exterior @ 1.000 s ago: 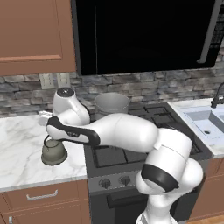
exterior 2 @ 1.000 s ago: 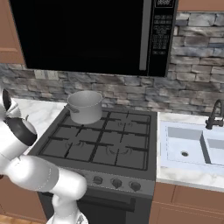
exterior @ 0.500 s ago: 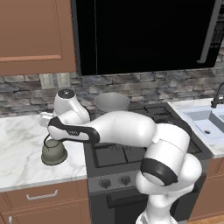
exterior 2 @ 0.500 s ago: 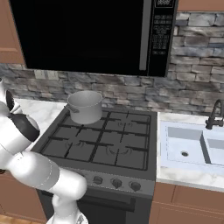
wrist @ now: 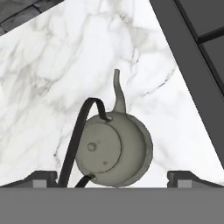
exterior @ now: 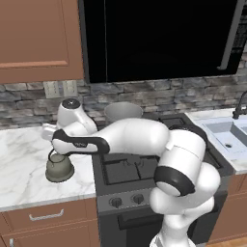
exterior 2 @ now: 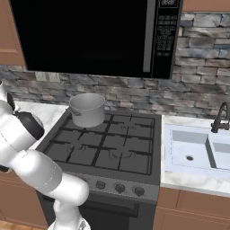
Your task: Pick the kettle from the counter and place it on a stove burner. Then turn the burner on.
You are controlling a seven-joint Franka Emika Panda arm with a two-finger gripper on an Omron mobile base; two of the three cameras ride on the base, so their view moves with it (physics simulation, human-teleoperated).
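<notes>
The grey-green kettle (exterior: 59, 167) stands upright on the white marble counter (exterior: 19, 161), just left of the cooktop. My gripper (exterior: 52, 146) hovers right above it, open. In the hand view the kettle (wrist: 114, 151) lies between the two widely spread fingertips (wrist: 42, 177), its black wire handle (wrist: 78, 131) arching to the left and its spout (wrist: 117, 89) pointing to the top of the view. Nothing is held. The front left stove burner (exterior: 123, 171) lies bare beside the kettle, and it shows again as the burner (exterior 2: 74, 152) from the right.
A larger steel pot (exterior: 123, 112) sits on the back left burner, seen too as the pot (exterior 2: 87, 109). Control knobs (exterior 2: 119, 187) run along the stove front. A sink (exterior 2: 193, 148) is to the right. The cooktop edge (wrist: 188, 65) crosses the hand view.
The arm's elbow has swung a little and the hand has shifted slightly over the kettle. The kettle has not moved.
</notes>
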